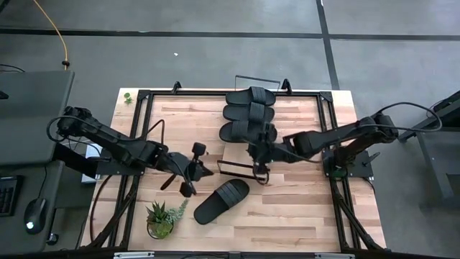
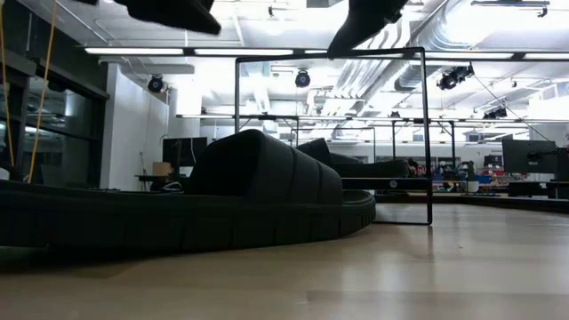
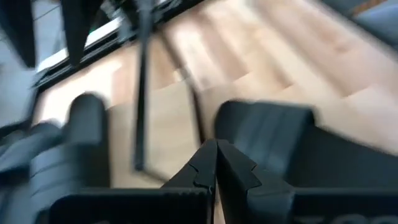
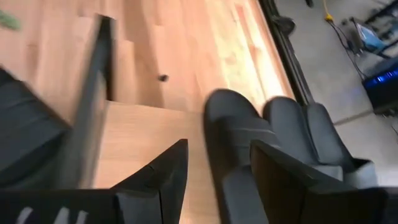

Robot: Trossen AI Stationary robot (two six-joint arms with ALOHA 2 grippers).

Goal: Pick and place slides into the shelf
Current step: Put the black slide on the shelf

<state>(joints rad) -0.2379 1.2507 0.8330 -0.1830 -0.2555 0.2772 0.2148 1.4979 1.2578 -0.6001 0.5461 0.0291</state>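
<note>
On the shelf (image 1: 241, 155), three slides (image 1: 248, 114) are packed side by side at its far end, while bare board is left at the near end. One loose slide (image 1: 221, 201) lies on the tabletop (image 1: 302, 208) just beyond that end. From above, the right gripper (image 1: 259, 171) is seen over the bare board; its wrist view shows the fingers (image 4: 158, 177) parted, holding nothing. The left gripper (image 3: 216, 165) is shown pinched shut, empty.

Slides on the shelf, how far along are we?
Three slides already sit on the shelf. Nothing is in hand: the right gripper hangs open over the shelf's free end, the left gripper shut nearby. The last slide lies on the table.
</note>
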